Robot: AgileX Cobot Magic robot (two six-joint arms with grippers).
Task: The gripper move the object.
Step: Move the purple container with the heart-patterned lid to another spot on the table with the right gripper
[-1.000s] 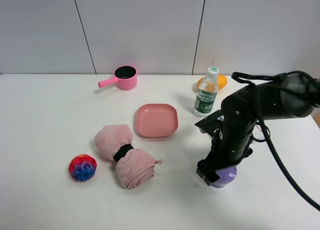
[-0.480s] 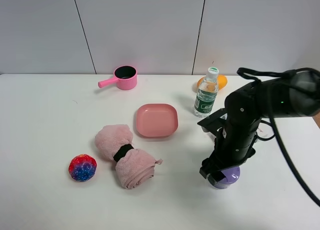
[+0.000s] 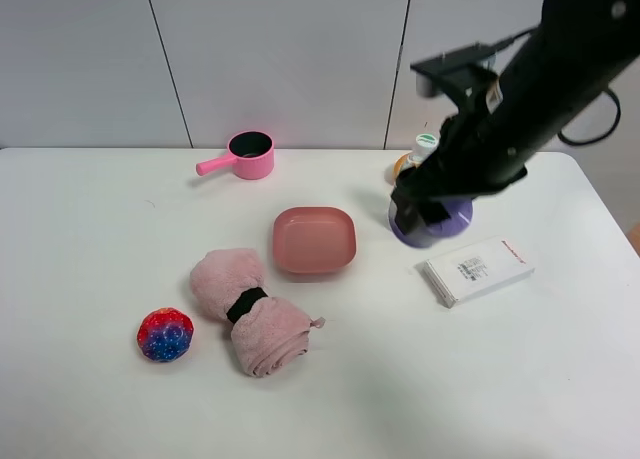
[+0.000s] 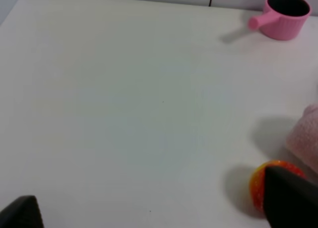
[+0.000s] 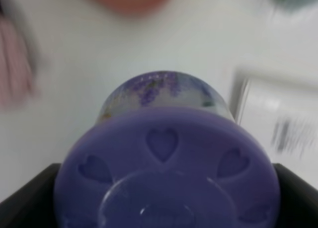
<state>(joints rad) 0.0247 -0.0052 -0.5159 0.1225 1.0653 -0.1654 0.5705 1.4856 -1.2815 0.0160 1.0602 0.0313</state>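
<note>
Left pincer [image 4: 154, 210] hangs spread wide over the counter [image 4: 124, 114], just by the ball [image 4: 259, 181]. Over to the right pincer [image 3: 425, 217]: it's clamped on the jar [image 3: 453, 219], seemingly clear of the counter, between plate [image 3: 314, 240] and white box [image 3: 475, 270]. Right arm's job, plainly. The box print's too small to read.

The white table [image 3: 90, 239] carries a pink saucepan [image 3: 250, 156] near its far edge, a square pink plate [image 3: 314, 240] at the middle, a rolled pink towel [image 3: 250, 311] beside a multicoloured ball [image 3: 165, 335] toward the front, and a flat white box [image 3: 475, 270] on the right.
</note>
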